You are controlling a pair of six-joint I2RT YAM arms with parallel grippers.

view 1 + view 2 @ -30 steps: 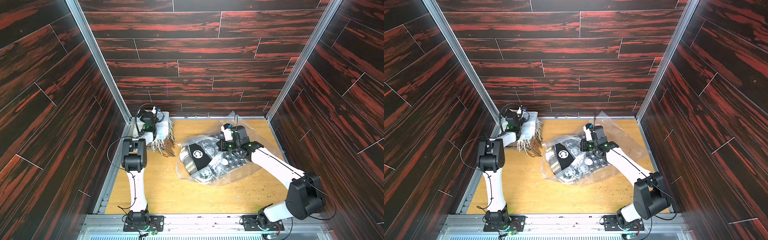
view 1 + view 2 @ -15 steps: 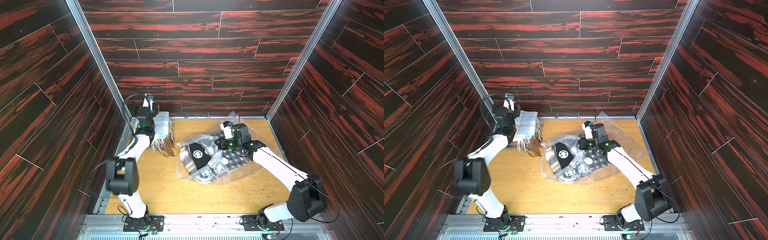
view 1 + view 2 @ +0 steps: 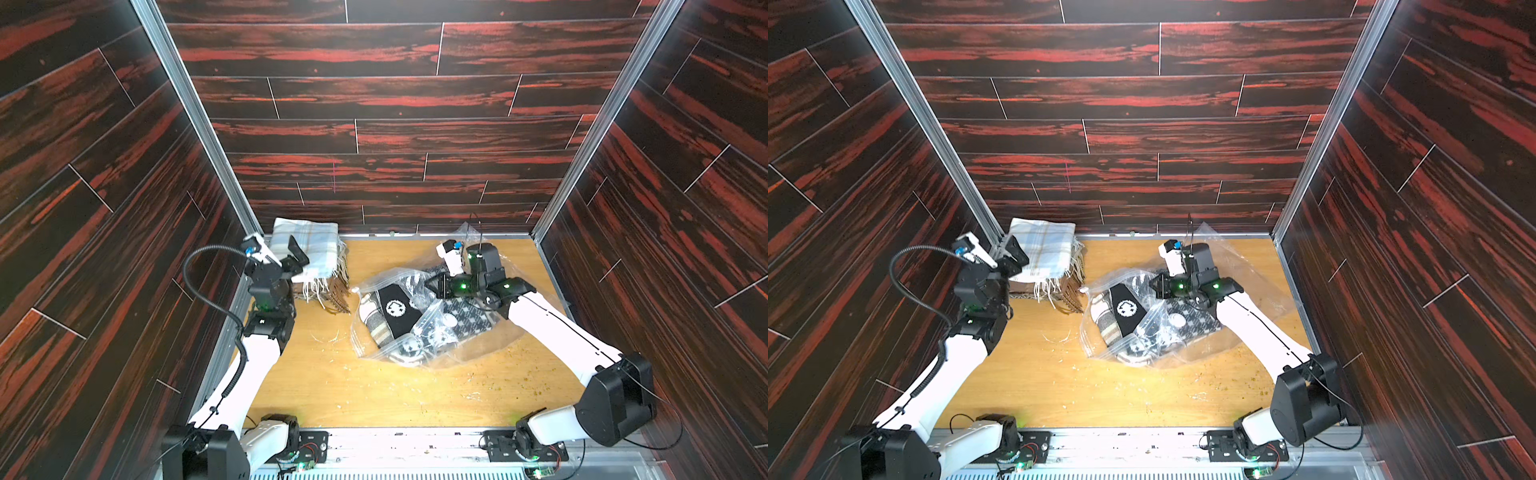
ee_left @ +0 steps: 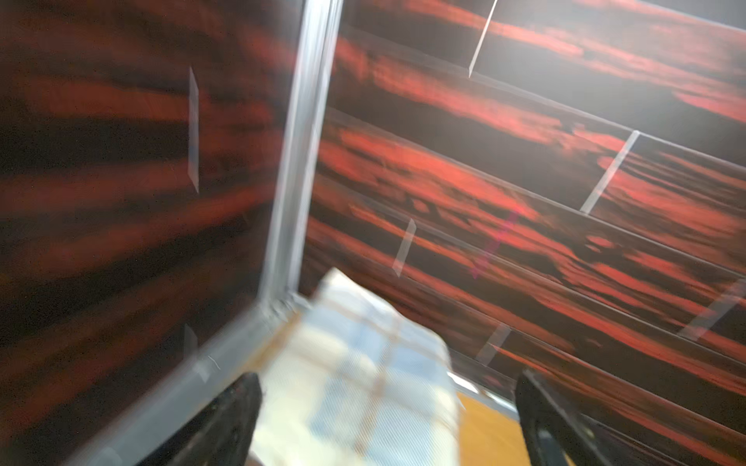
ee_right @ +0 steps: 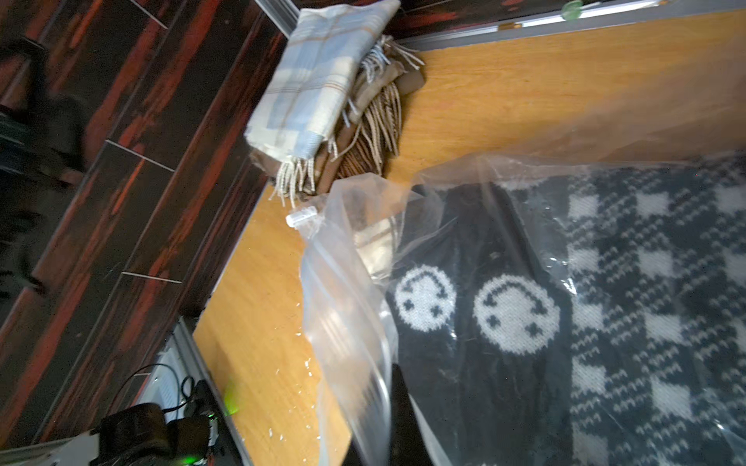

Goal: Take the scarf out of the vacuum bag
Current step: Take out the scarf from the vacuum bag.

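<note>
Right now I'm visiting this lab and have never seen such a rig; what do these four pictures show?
Two white-and-black robot arms, each ending in a two-finger gripper, work over a wooden tabletop. Two pictures look down from overhead; the other two come from cameras on the wrists. A pale-blue plaid scarf lies on brown fringed scarves in the far corner. The left gripper hovers open near it, holding nothing. The clear crinkly plastic vacuum bag holds black-and-white knitted scarves; the shut right gripper appears to pinch its edge.
</note>
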